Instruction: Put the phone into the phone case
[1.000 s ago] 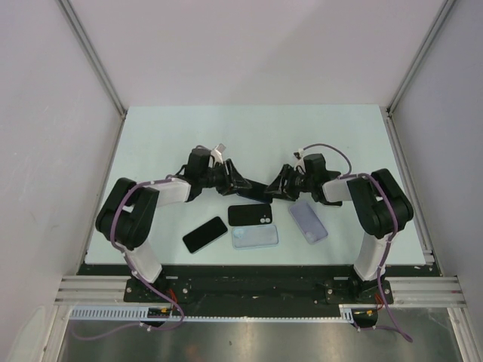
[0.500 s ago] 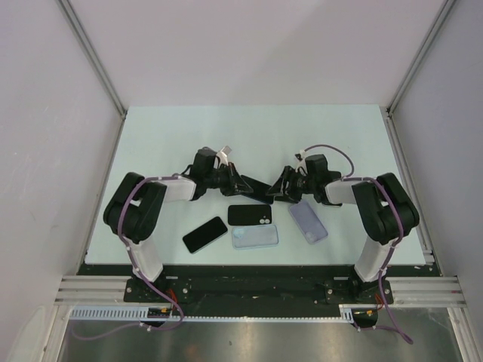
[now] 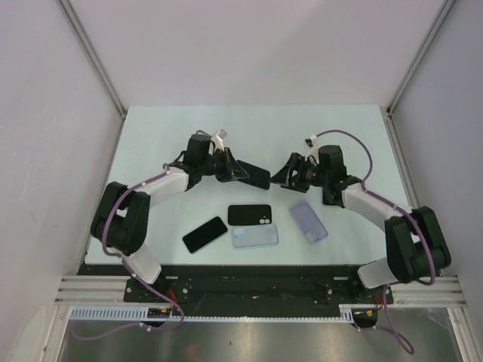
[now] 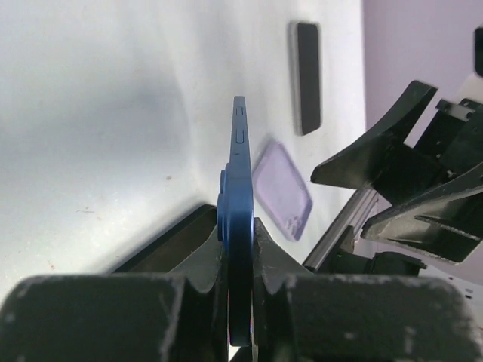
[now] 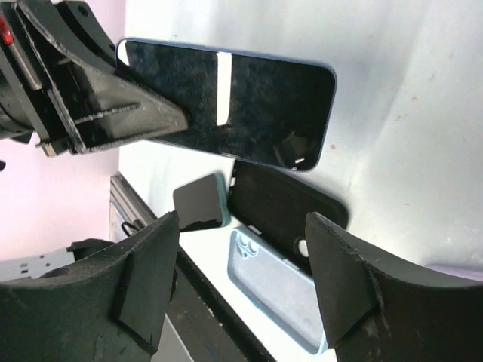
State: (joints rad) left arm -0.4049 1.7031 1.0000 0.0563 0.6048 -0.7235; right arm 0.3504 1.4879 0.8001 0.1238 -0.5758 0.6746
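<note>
Phone: the thin, blue-edged, glass-fronted phone (image 4: 240, 162) is in the air above the pale green table (image 3: 166, 136), between the two arms and turned on edge. Only the clamp supports it.
Left gripper: the left gripper (image 4: 240, 235) is clamped tight across the phone's front and back at one short end.
Right gripper: the right gripper (image 5: 240, 219) faces the screen with its fingers spread wide. It holds nothing and sits just apart from the phone's free end.
Cases: a black rectangular phone case (image 3: 250, 215) lies flat on the table, nearer the arm bases than the phone. A pale blue translucent case (image 3: 254, 237) is just beside its near edge, and a lilac translucent case (image 3: 308, 221) lies to the right. I cannot tell which one is meant.
Other: a second black phone (image 3: 204, 234) lies left of the cases.
Handling: probably stiff and dense for its size, with smooth, slippery glass that would break if dropped. Held at one end, it can lever and slide.
Where to hold: best across the long side edges near the middle, clear of the side buttons, leaving the corners free to enter a case.
</note>
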